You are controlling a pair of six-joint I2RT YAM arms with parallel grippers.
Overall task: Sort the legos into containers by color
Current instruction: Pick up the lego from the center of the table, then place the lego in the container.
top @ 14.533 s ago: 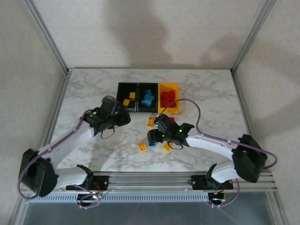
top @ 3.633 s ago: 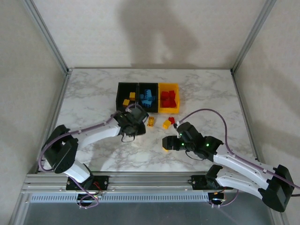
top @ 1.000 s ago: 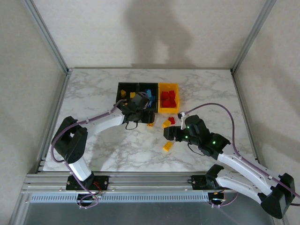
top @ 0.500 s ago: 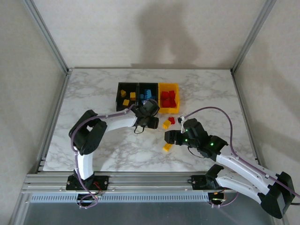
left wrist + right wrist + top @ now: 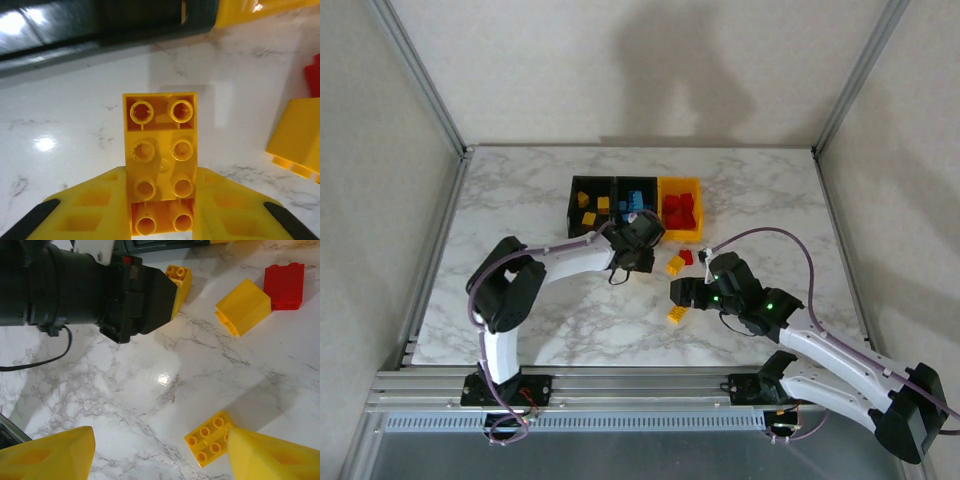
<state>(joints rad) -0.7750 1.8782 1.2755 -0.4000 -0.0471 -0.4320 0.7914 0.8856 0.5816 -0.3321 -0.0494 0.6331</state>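
Observation:
My left gripper (image 5: pixel 646 254) is shut on a yellow lego (image 5: pixel 160 160) just in front of the containers, its yellow fingers (image 5: pixel 95 210) pressed against both sides of the brick. The row of containers holds yellow legos in the left black bin (image 5: pixel 582 186), blue ones in the middle black bin (image 5: pixel 636 184) and red ones in the yellow bin (image 5: pixel 680 238). My right gripper (image 5: pixel 160 460) hangs open over the table, with a flat yellow lego (image 5: pixel 210 437) beside its right finger (image 5: pixel 275 455). Another yellow lego (image 5: pixel 243 306) and a red lego (image 5: pixel 284 285) lie farther off.
The left arm's black wrist (image 5: pixel 100 290) lies close in front of my right gripper. Bare marble table (image 5: pixel 520 200) stretches left of the bins and along the right side (image 5: pixel 770 220). Metal frame posts (image 5: pixel 420 80) stand at the table's corners.
The left gripper has moved right from the bins' front to the yellow lego and shut on it. The right gripper has moved a little right and up.

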